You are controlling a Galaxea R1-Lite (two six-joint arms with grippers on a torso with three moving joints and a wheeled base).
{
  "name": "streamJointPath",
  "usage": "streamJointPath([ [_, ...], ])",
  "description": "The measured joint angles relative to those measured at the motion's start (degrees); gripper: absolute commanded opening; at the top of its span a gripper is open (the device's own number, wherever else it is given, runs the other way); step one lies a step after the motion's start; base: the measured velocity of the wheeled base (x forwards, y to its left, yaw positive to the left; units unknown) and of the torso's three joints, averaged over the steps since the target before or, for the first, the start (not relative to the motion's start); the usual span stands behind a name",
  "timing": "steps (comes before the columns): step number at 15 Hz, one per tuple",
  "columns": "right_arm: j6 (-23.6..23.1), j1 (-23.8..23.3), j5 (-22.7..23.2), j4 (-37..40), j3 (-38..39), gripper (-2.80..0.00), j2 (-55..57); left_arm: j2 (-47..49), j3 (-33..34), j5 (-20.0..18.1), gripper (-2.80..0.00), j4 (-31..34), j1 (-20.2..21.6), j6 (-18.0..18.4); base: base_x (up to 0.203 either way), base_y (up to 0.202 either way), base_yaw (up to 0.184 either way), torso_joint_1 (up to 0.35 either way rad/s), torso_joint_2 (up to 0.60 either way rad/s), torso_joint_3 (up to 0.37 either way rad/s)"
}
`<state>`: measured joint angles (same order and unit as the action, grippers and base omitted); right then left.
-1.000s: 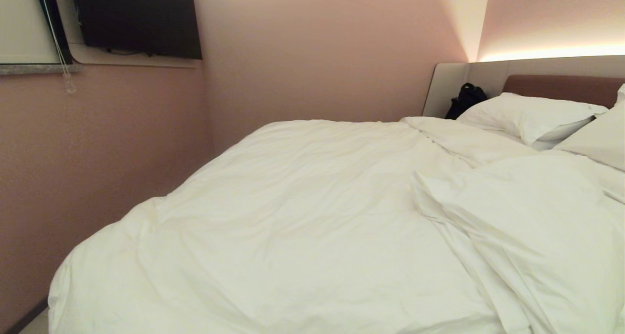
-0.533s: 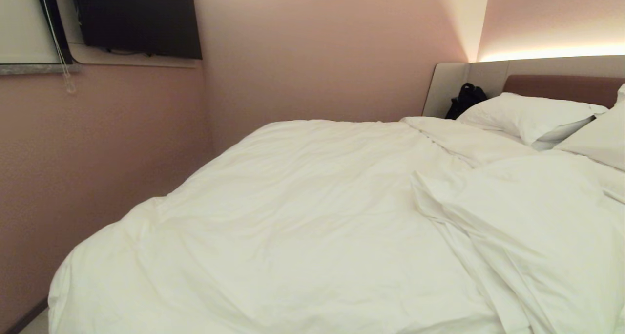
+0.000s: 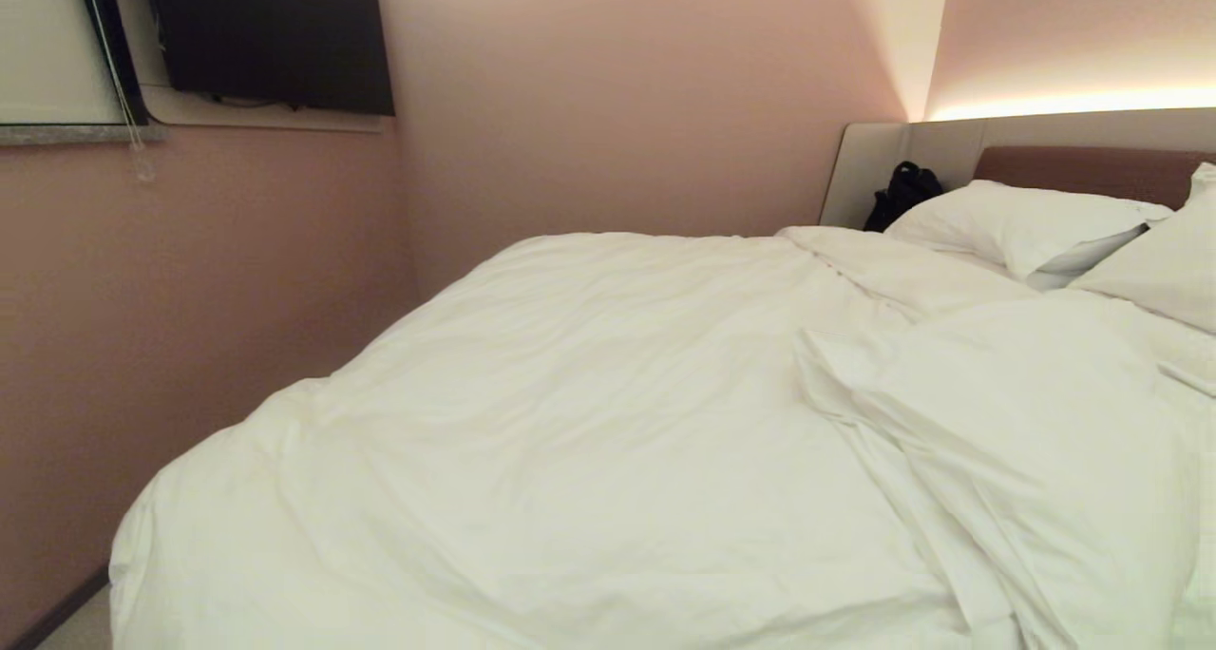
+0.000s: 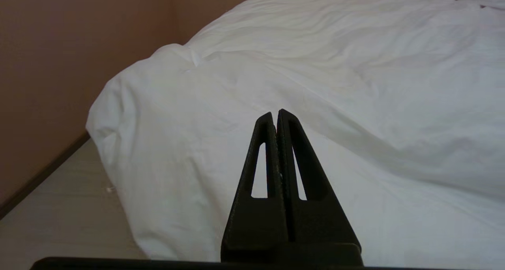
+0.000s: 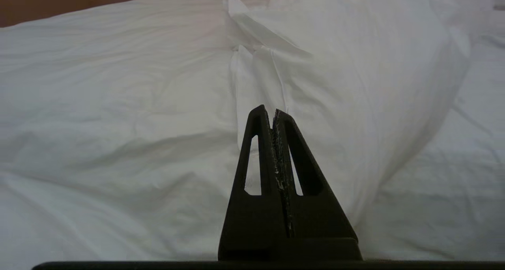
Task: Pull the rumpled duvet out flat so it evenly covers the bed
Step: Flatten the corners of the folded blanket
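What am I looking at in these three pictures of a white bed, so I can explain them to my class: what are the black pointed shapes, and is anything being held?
A two-armed robot took them. The wide picture comes from a camera on its head, looking across the bed. The other two come from cameras on its wrists, behind the fingers. The black pointed shapes are its grippers: the left gripper and the right gripper. Both are shut, and neither holds anything; they sit in front of the bedding without touching it. On the bed lies a puffy white duvet, rumpled, with one part folded back on the robot's right. Pillows rest by the headboard, and a dark bag sits beside them.
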<state>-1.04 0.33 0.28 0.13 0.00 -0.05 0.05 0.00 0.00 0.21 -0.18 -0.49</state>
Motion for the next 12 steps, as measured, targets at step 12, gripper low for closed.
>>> streamJointPath([
  [12,0.0,0.0,-0.01,0.05,0.0,-2.8,0.0,-0.02,-0.02,0.1,-2.8,-0.02,-0.02,-0.01,-0.072,0.0,0.001,0.001,0.0,0.002],
])
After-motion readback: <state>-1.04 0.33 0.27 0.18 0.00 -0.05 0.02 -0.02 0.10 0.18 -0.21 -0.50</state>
